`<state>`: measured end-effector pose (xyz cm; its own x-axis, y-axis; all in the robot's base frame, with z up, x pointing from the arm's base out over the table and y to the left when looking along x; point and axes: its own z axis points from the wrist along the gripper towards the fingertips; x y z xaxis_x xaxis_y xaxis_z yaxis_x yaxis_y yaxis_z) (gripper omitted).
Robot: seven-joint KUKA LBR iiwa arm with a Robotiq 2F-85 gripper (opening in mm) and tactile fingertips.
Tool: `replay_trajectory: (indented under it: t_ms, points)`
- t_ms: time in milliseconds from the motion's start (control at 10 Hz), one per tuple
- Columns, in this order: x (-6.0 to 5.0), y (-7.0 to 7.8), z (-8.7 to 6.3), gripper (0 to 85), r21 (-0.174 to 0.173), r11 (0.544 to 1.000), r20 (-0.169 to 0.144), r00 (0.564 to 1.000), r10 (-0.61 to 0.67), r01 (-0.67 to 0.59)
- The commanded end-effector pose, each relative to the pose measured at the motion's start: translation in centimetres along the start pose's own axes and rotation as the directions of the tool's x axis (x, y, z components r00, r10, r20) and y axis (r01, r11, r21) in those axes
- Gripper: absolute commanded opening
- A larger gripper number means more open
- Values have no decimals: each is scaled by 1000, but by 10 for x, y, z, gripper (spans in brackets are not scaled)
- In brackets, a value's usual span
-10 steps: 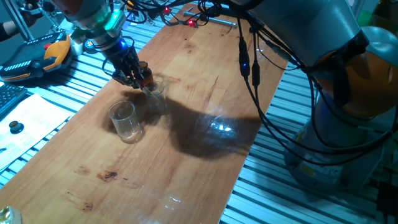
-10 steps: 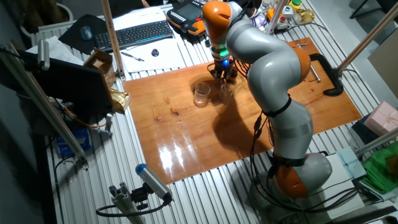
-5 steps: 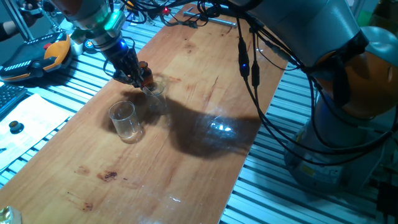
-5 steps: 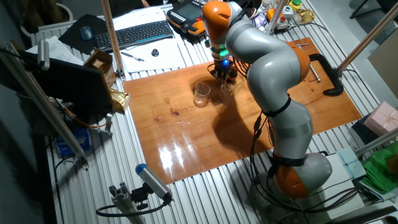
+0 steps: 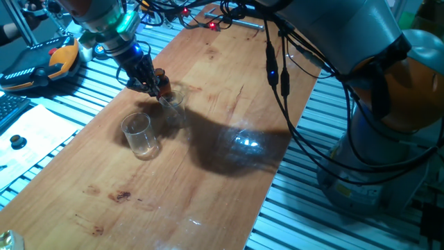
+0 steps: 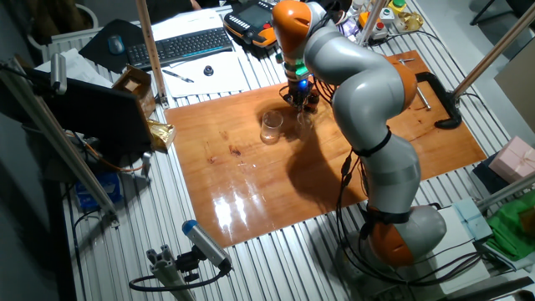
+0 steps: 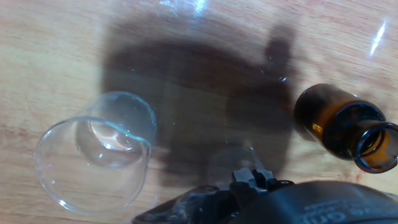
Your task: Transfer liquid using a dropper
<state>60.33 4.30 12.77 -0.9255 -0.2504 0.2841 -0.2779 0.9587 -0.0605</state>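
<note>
My gripper (image 5: 148, 85) hangs low over the table's far left part, fingers close together, right beside a small clear glass (image 5: 172, 102). In the hand view a small dark piece, the dropper (image 7: 249, 178), sits pinched at the fingertips, mostly hidden by the hand. The open amber-brown bottle (image 7: 344, 127) stands to the right, its neck uncapped. A larger clear beaker (image 7: 93, 157) stands to the left; it also shows in one fixed view (image 5: 139, 133) and the other fixed view (image 6: 270, 127). I cannot make out the liquid in either glass.
The wooden tabletop (image 5: 208, 173) stretches toward the camera with glare spots. An orange-black handset (image 5: 41, 62) lies off the table's left edge. Cables (image 5: 277, 69) hang from the arm over the right side. A clamp (image 6: 435, 92) grips the table's far edge.
The gripper has stayed in place beside the small glass. The glasses and bottle have not moved.
</note>
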Motion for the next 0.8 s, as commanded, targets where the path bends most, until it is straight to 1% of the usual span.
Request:
replay_trajectory:
  t_ms: [0, 200, 400, 700]
  points:
    - [0, 0, -1, 17, -5, 1000, -3, 1000, 0, 0]
    - [2, -1, -7, 7, -7, 1000, -4, 1000, 3, -3]
    - [4, -5, -25, 7, -5, 1000, -3, 1000, 5, -5]
    - [10, -15, -56, 7, -7, 1000, 15, 1000, 17, -17]
